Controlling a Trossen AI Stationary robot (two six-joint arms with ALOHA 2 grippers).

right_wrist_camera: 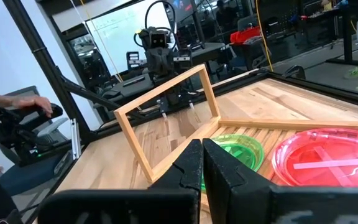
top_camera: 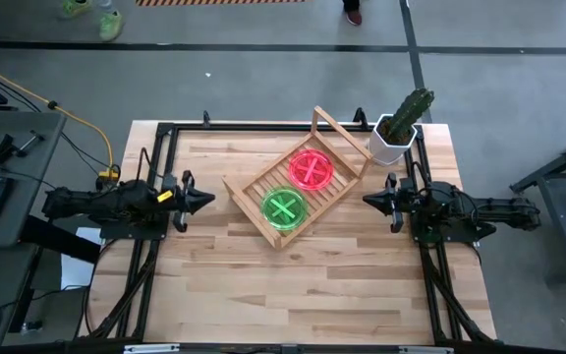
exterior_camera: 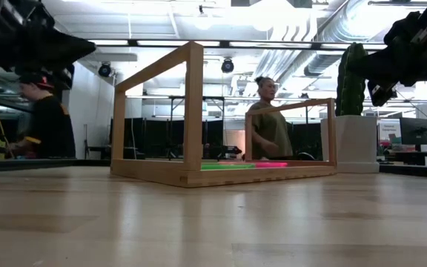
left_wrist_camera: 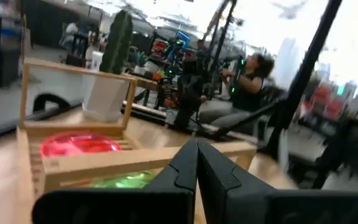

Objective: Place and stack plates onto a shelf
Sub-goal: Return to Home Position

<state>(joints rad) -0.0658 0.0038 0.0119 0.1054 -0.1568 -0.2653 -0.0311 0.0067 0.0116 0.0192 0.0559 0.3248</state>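
The wooden slatted rack [top_camera: 298,187] lies aslant in the middle of the table. On its slats rest a pink-red plate stack [top_camera: 311,169] toward the far end and a green plate stack [top_camera: 284,207] toward the near end; how many plates each holds cannot be told. They also show in the right wrist view, pink-red [right_wrist_camera: 328,158] and green [right_wrist_camera: 238,152]. My left gripper [top_camera: 207,200] is shut and empty at the table's left, clear of the rack. My right gripper [top_camera: 367,199] is shut and empty at the right.
A white pot with a cactus [top_camera: 399,130] stands at the far right corner, beside the rack's tall frame end [top_camera: 337,133]. Bare wood lies along the table's near half [top_camera: 293,285]. A person [exterior_camera: 269,122] sits beyond the table.
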